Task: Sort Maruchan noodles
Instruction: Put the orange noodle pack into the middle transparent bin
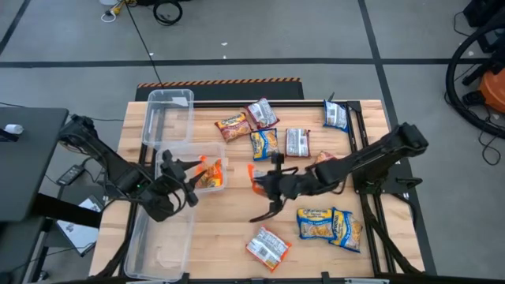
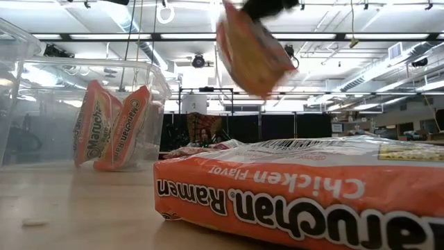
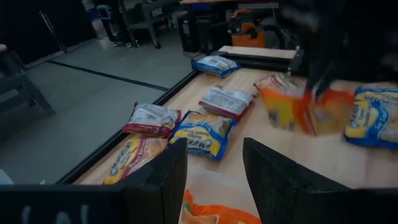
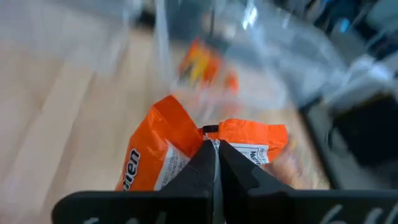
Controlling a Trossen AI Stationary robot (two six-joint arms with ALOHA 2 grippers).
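Observation:
My right gripper (image 1: 267, 184) hangs over the middle of the table, shut on an orange Maruchan noodle packet (image 2: 253, 45), also seen in the right wrist view (image 4: 168, 155). My left gripper (image 3: 214, 177) stands open at the left, over the middle clear bin (image 1: 175, 158). That bin holds two orange packets (image 2: 111, 125) standing on edge against its wall. Several more packets lie flat on the table: orange (image 1: 231, 126), red-silver (image 1: 262, 114), blue-and-yellow (image 1: 264, 143) and a pair (image 1: 330, 226) near the front. My right gripper pinches the orange packet by one edge (image 4: 211, 133) between its two shut fingers, where the wrapper puckers. The fingers come from the table's right, slanting down. The packet hangs tilted below the fingers, lifted clear of the table (image 2: 257, 62).
Two more clear bins stand at the left, one at the far side (image 1: 167, 118) and one at the near side (image 1: 162, 237). A large orange packet (image 2: 305, 201) lies close in front of the low camera. Bare wood lies between the bins and my right gripper.

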